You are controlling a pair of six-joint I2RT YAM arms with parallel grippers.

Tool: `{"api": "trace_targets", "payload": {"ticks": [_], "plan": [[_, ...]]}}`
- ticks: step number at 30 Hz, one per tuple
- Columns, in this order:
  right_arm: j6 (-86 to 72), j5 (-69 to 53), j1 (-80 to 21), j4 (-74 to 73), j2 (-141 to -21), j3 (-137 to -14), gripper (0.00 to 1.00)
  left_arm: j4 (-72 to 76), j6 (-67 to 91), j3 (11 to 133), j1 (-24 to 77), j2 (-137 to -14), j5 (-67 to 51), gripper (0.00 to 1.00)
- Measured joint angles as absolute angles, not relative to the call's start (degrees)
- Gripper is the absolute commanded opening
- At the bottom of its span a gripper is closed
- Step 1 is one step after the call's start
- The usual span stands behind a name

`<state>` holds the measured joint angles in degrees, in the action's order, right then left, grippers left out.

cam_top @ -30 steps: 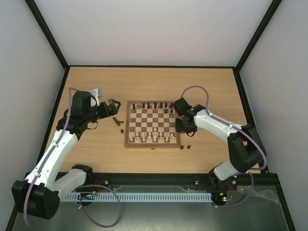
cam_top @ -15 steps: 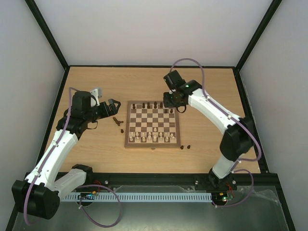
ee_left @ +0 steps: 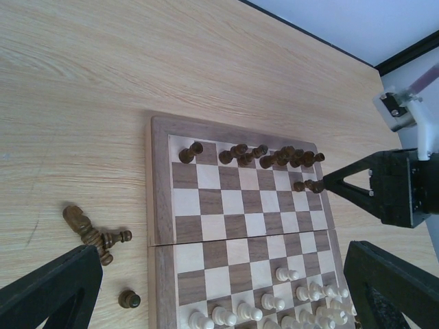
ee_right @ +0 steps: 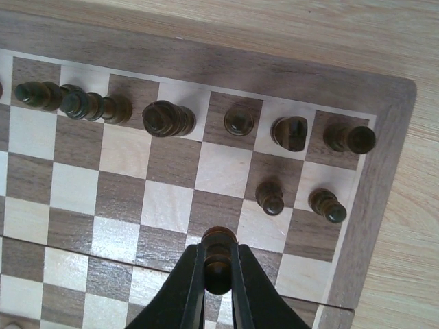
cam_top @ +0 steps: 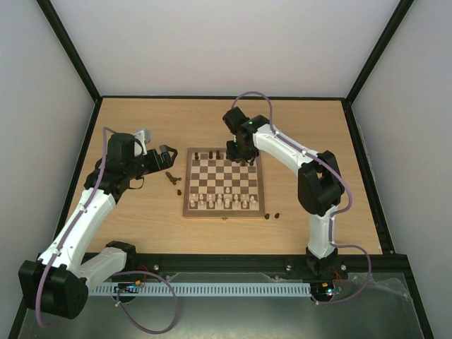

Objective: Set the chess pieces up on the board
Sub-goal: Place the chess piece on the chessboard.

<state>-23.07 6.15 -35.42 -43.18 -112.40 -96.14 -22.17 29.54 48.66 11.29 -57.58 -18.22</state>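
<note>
One dark piece (ee_right: 218, 248) is pinched upright between the closed fingers of the right gripper (ee_right: 218, 271), over the far half of the board (ee_right: 377, 205), just in front of the dark ranks. On the far back row stand about seven dark pieces (ee_right: 168, 118). Those at the left end are bunched too tightly for a sure count, but all of them stand upright on their squares. In the second row there are two dark pawns (ee_right: 269, 197), side by side on the two rightmost files. Cream pieces (ee_left: 281, 274) crowd the near two rows, with one standing a square ahead of the rest; their number cannot be told. The board lies flat in the middle of the table (cam_top: 141, 226). Off its left edge is a small heap of three or four dark pieces (ee_left: 89, 233), touching one another, at least one of them on its side. One more dark piece (ee_left: 128, 299) stands alone nearer the arms. By the board's near right corner two dark pieces (cam_top: 272, 216) sit close together on the table. The left gripper (cam_top: 167, 155) hovers over the bare wood left of the board, its jaws spread wide and holding nothing.
</note>
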Motion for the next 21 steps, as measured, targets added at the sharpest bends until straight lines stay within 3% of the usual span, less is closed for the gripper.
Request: {"api": "trace_targets", "payload": {"ticks": [21], "plan": [[-22.2, 7.5, -35.8, -43.2, -120.1, -100.8, 0.08, -21.5, 29.5, 48.2, 11.3, -58.3, -17.9, 1.0]]}}
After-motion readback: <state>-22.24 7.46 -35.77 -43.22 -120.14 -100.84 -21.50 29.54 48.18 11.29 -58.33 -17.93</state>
